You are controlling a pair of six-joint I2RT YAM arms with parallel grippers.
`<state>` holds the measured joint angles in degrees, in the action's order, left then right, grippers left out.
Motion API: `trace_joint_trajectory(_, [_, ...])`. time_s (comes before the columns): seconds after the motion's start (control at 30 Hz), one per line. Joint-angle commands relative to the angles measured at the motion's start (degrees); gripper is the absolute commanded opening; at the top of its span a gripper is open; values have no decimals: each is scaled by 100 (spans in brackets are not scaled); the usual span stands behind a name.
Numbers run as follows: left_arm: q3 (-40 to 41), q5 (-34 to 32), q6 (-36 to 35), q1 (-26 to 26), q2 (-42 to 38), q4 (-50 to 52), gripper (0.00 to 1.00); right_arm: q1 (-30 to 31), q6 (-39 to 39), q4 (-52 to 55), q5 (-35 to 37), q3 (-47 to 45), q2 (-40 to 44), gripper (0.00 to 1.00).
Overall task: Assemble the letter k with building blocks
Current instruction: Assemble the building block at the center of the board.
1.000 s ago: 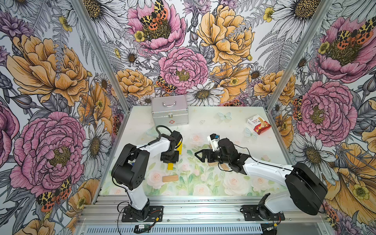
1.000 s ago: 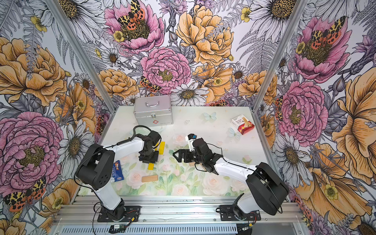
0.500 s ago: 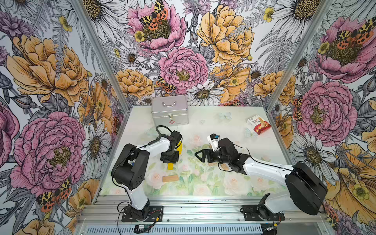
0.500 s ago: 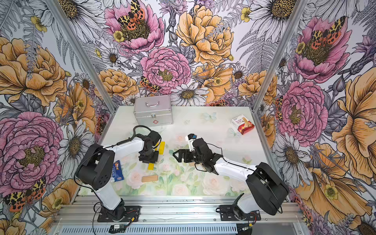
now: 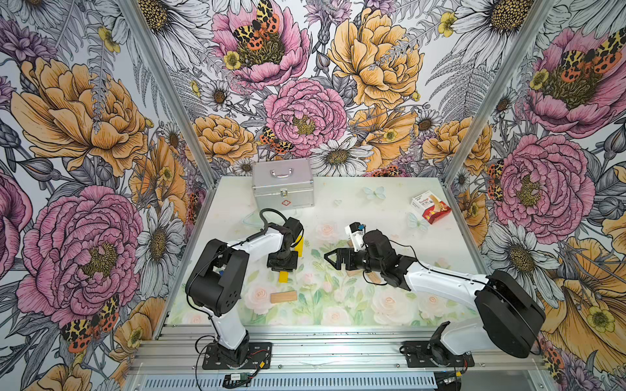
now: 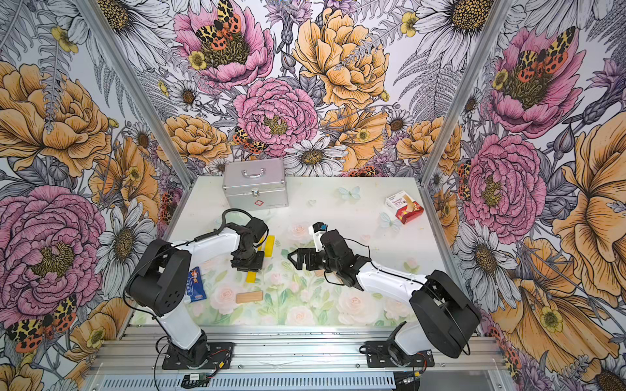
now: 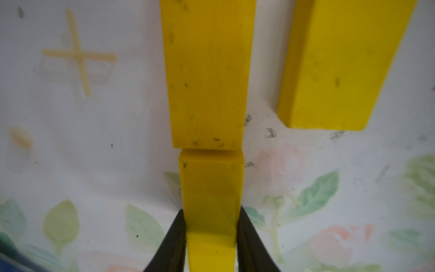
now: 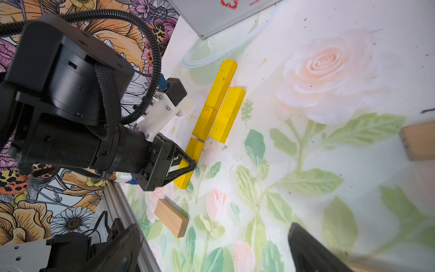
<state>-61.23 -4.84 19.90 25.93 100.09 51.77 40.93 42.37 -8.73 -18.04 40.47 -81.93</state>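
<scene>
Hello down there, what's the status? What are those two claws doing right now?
Left gripper shut on end yellow block of a three-block row. Right gripper open, empty. Fourth yellow block lies close alongside the row.

A white-shelled left arm (image 5: 261, 241) and white-shelled right arm (image 5: 440, 282) carry black round joints, a ribbed black cable (image 8: 154, 58), a black wedge-fingered left gripper (image 7: 211, 216) and, at six o'clock, screwed black base plates (image 5: 262, 353).
</scene>
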Motion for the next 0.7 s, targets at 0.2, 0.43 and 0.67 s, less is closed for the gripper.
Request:
trace_joint_trajectory(0.2, [-74, 79, -144, -112, 157, -74, 23, 36, -60, -111, 113, 5, 7, 99])
trace_joint_trajectory(0.43, [-118, 89, -161, -128, 168, -63, 23, 38, -59, -120, 110, -13, 19, 99])
trace_joint_trajectory(0.67, [-145, 89, -168, -135, 204, -67, 24, 38, -56, -127, 125, -17, 10, 99])
